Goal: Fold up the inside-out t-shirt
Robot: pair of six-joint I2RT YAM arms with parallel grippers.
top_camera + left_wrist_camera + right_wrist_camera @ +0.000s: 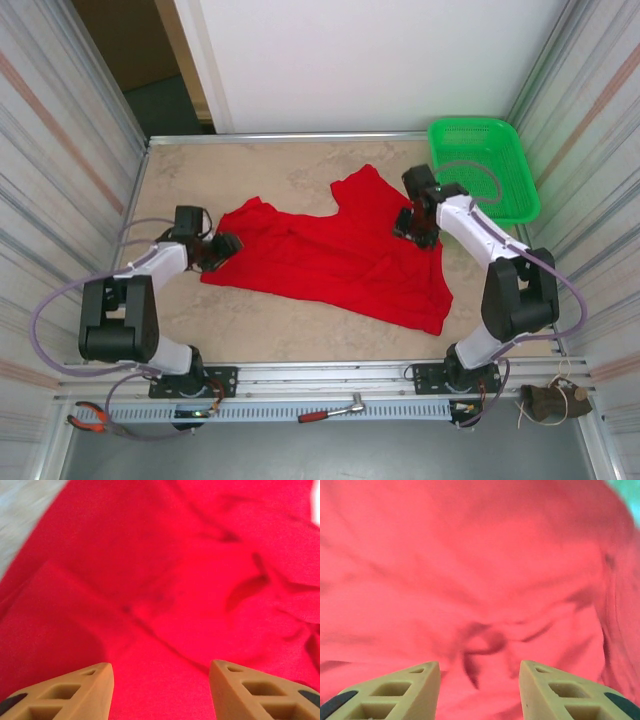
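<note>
Lying crumpled mid-table [200, 180]: red inside-out t-shirt [340, 255].
Left gripper [225, 245] at its left edge, right gripper [412, 228] near its right; both parted, empty; bare tabletop around.

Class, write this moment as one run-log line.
shirt: spread out, unfolded | left gripper: open over shirt's left edge | right gripper: fingers apart above shirt, grip unclear | basket: far right

We count one t-shirt [340, 262], one basket [470, 124] and one table [260, 170]. We count two grippers, the left gripper [160, 664] and the right gripper [479, 663], and each wrist view gives us two fingers [75, 690], four in all. We also count one wrench [330, 411] and one pliers [88, 420], two tools together
</note>
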